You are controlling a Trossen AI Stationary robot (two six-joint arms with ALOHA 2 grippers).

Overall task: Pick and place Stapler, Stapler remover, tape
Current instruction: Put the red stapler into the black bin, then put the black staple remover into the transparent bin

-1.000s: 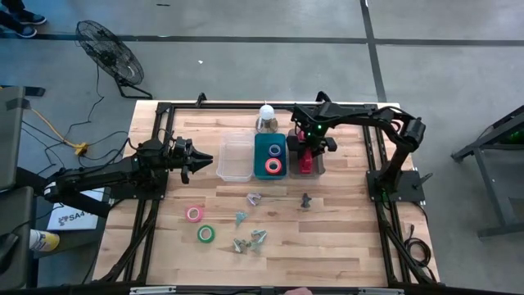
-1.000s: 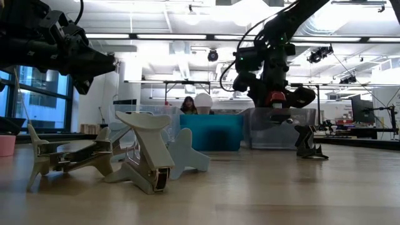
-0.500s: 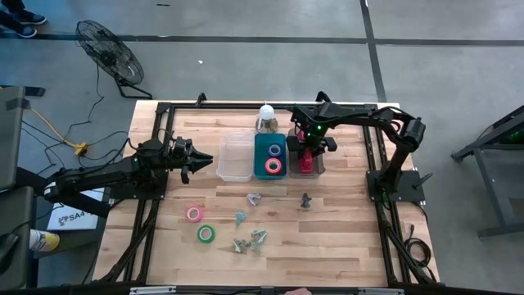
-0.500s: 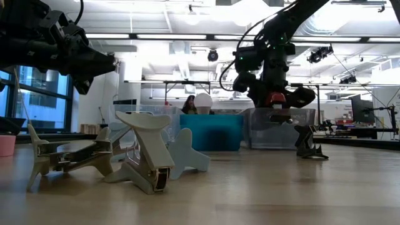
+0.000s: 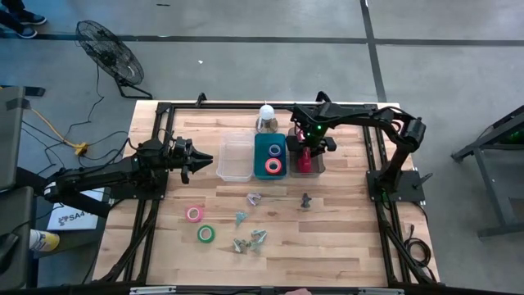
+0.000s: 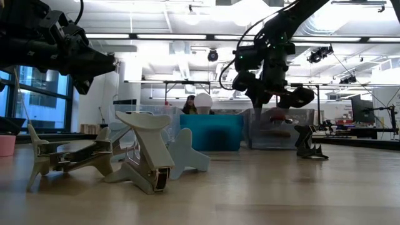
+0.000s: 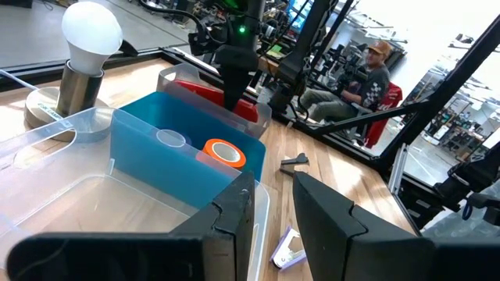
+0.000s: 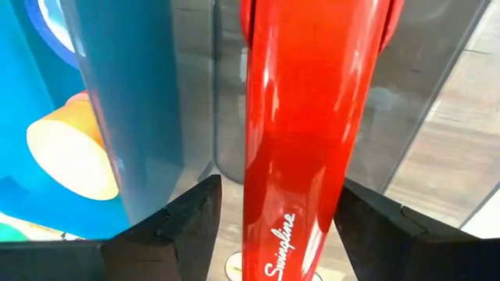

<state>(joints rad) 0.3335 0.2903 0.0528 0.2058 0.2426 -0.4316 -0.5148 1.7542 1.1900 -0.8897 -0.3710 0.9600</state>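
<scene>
The right gripper (image 5: pixel 305 149) hangs over the clear bin (image 5: pixel 318 164), its fingers spread either side of the red stapler (image 8: pixel 306 133) lying inside — not pinching it. The left gripper (image 5: pixel 201 159) waits beside an empty clear bin (image 5: pixel 234 157), fingers parted. Tape rolls (image 5: pixel 195 214) lie on the table (image 5: pixel 344 238).

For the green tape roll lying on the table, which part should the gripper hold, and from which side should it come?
Probably from straight above: the green tape roll lies flat on the table, hole up. Put one finger in the hollow centre, one outside, pinching the ring wall.
</scene>
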